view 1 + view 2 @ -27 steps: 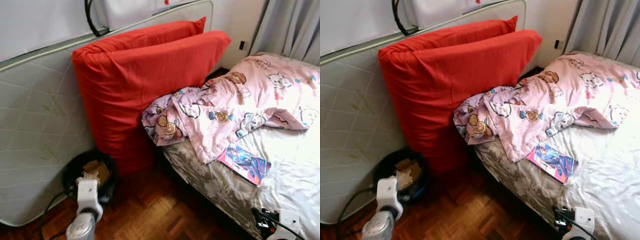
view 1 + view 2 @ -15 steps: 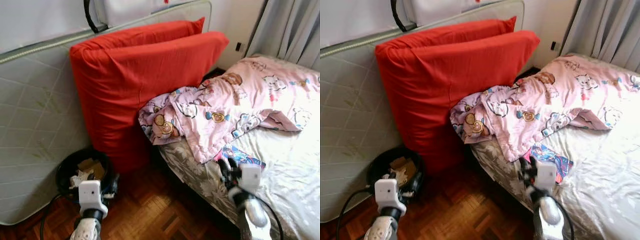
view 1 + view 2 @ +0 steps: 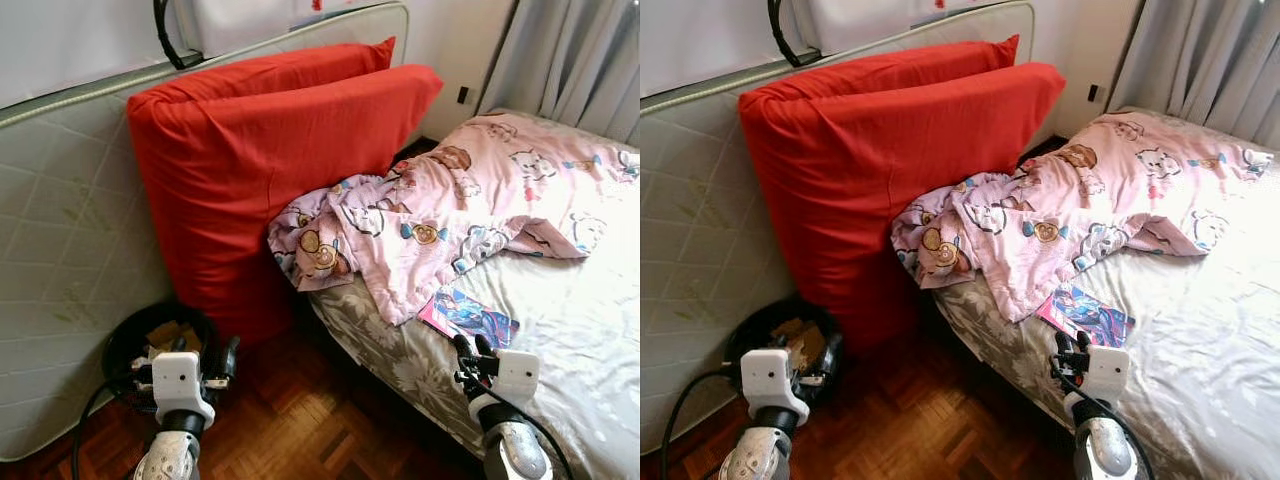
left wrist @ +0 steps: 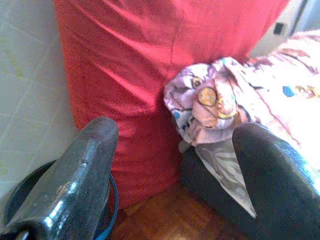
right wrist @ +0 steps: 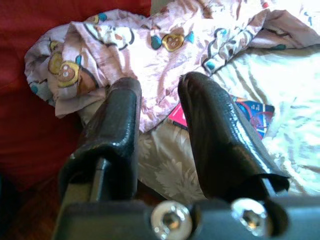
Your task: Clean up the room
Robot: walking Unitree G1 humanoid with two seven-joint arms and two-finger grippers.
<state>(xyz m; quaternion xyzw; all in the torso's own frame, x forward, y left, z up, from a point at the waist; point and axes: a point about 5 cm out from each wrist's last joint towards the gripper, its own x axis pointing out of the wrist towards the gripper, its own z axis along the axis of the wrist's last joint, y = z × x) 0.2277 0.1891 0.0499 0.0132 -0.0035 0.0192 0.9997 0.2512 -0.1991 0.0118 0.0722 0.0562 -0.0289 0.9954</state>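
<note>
Inside black bin [image 3: 128, 338], crumpled paper scraps [image 3: 165, 338].

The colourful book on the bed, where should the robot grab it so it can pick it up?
Probably by the corner nearest the bed's edge. The book lies flat on the sheet, its far corner tucked under the pink blanket. The right gripper, fingers open, sits just in front of it, so coming from the robot's side and pinching that free edge looks easiest.

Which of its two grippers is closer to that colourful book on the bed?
The right gripper. It hovers at the bed's edge just short of the colourful book, fingers apart. The left gripper hangs over the floor by the black bin, well away from it.
</note>
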